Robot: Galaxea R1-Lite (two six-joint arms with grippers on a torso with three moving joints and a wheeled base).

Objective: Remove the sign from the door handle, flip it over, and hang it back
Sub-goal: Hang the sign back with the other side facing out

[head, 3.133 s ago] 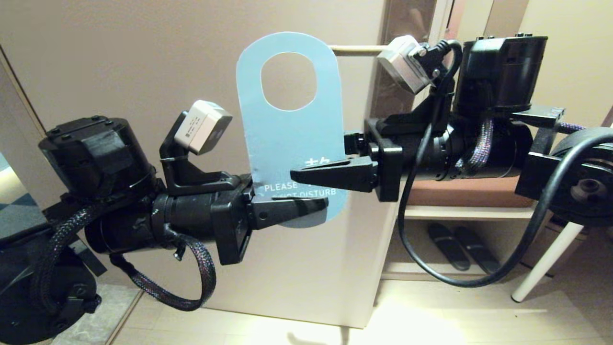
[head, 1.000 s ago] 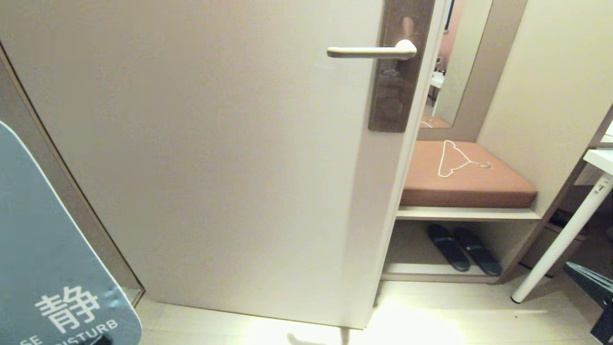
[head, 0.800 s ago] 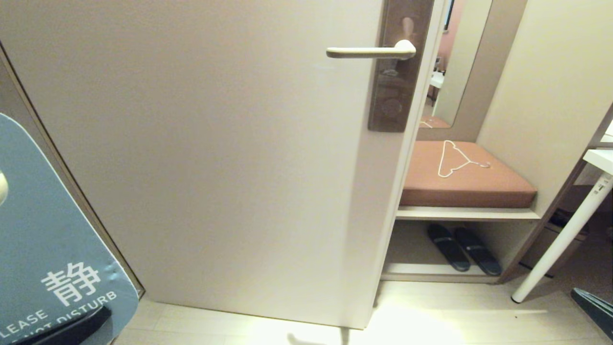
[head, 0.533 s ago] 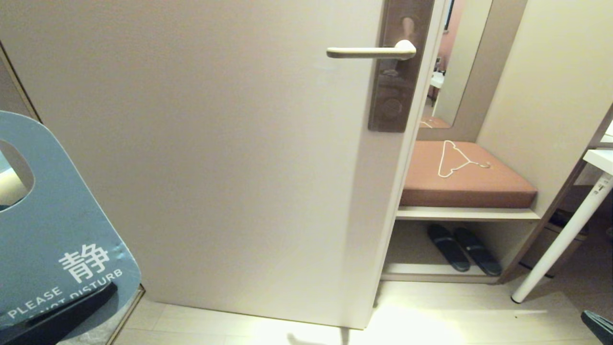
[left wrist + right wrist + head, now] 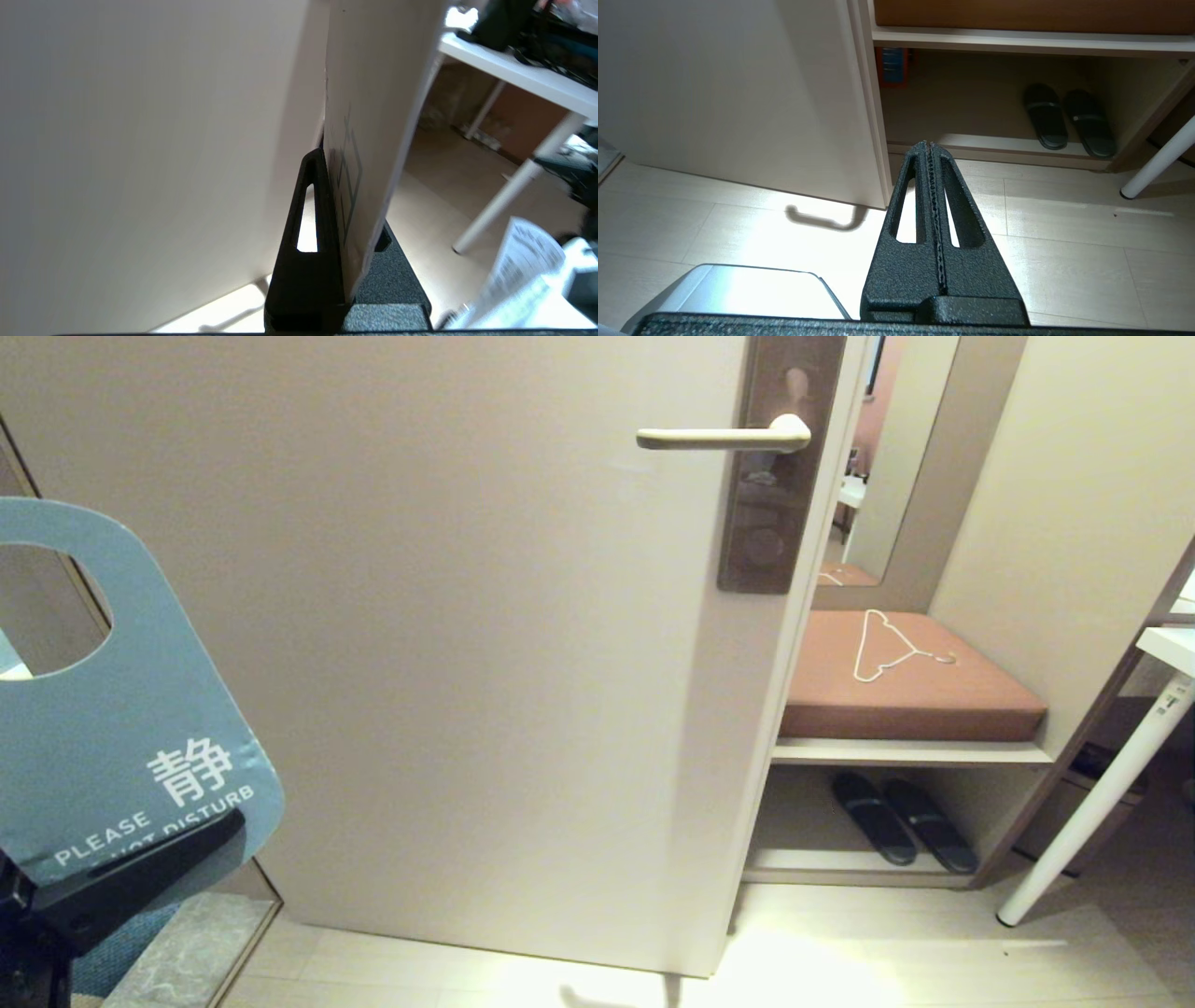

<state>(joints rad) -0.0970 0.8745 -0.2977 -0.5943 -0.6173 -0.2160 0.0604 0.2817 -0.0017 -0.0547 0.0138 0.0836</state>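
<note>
The sign [image 5: 112, 709] shows its blue-grey "DO NOT DISTURB" side at the far left of the head view, upright, oval hole on top. My left gripper [image 5: 187, 845] is shut on its lower end; the left wrist view shows the sign [image 5: 369, 116] edge-on between the fingers of the left gripper [image 5: 329, 158]. The door handle [image 5: 719, 437] is bare, a pale lever on a brown backplate [image 5: 775, 513], far right of and above the sign. My right gripper [image 5: 930, 145] is shut and empty, well above the floor and back from the door, out of the head view.
The beige door [image 5: 420, 616] fills the middle. To its right is a brown cushioned bench [image 5: 906, 700] with a white wire hanger [image 5: 887, 649], black slippers [image 5: 901, 821] below, and a white table leg [image 5: 1092, 803].
The two grippers held the sign before the handle 3 s ago. Since then both arms dropped away; over the last second the left gripper has raised the sign at the far left. The right gripper has left the head view.
</note>
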